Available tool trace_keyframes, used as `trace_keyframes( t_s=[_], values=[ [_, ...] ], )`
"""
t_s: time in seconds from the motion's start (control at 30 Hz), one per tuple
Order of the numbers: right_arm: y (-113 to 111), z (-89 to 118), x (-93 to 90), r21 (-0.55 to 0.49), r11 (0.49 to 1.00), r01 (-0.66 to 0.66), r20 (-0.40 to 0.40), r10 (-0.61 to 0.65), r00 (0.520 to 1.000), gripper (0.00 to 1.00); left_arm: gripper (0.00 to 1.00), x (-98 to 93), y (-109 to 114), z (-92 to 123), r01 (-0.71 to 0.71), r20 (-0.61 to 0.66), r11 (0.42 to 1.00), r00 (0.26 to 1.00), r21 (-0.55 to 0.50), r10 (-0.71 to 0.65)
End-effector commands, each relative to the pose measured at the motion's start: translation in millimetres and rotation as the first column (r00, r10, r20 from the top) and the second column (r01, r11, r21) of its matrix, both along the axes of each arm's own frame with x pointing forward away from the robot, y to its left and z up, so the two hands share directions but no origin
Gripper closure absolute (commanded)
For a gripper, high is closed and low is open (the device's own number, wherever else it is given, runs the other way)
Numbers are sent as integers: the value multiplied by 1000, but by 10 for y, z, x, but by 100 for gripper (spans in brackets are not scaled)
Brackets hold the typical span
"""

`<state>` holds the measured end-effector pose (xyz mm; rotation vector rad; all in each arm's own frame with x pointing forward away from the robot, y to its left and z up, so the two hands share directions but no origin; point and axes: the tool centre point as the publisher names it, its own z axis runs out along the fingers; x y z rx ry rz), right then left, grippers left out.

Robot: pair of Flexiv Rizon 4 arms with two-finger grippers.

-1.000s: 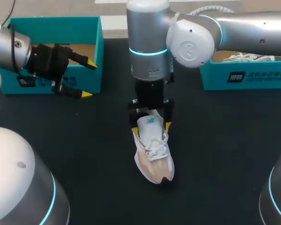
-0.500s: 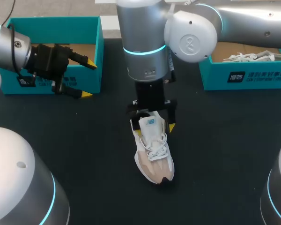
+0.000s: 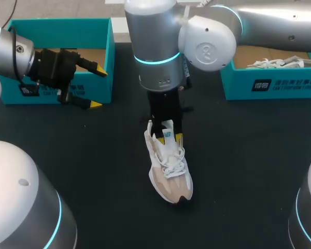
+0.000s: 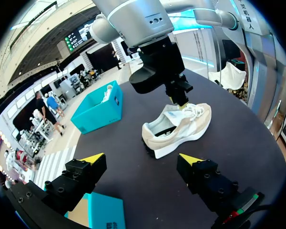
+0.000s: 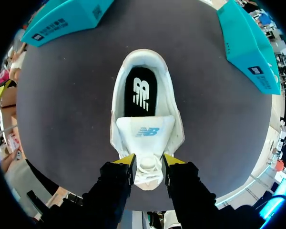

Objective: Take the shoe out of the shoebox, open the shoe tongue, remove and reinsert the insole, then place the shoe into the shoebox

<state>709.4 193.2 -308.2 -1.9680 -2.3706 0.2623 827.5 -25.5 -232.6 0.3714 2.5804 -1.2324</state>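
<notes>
at the middle of the table (image 3: 249, 171) the shoe (image 3: 168, 174) lies on its sole, toe toward 5 o'clock and heel toward 12, outside both boxes. right claw (image 5: 148, 161) is narrow, its yellow tips pinched on the lower part of the tongue (image 5: 145, 131), which stands raised over the opening so that the dark insole (image 5: 140, 90) shows behind it. left claw (image 3: 98, 88) hangs wide and holds nothing at 10 o'clock, just in front of the left shoebox (image 3: 62, 26); the right shoebox (image 3: 280, 85) sits at 2 o'clock. nothing pins the shoe down, so i judge the main risk is that pulling the tongue lifts or drags the whole shoe, or tips it on its side, instead of opening the throat. the laces (image 3: 172, 165) look threaded and tied, which may hold the tongue back and let it slip from the thin pinch. if it springs down, the insole will be covered again, and a reach for it could jam against the collar.
</notes>
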Motion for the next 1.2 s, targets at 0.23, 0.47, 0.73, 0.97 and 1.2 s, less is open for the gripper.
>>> trace_keyframes(
  t_s=[0.23,0.47,0.73,0.97,1.2],
  values=[
    [-18,-196,151,18,999,-28,0,28,1000,71,0,1,-1,-4,1,0,1000,1000,2,-1],
    [1,-260,189,72,996,-44,5,44,999,66,0,1,-1,-4,1,0,1000,1000,2,-1],
    [-15,-7,164,41,962,-270,109,264,958,65,0,1,-1,-4,1,0,1000,1000,2,-1],
    [155,394,95,-100,601,-793,33,799,601,0,0,1,-1,-4,1,0,1000,1000,2,-1],
    [155,394,95,-100,601,-793,33,799,601,0,0,1,-1,-4,1,0,1000,1000,2,-1]
  ],
)
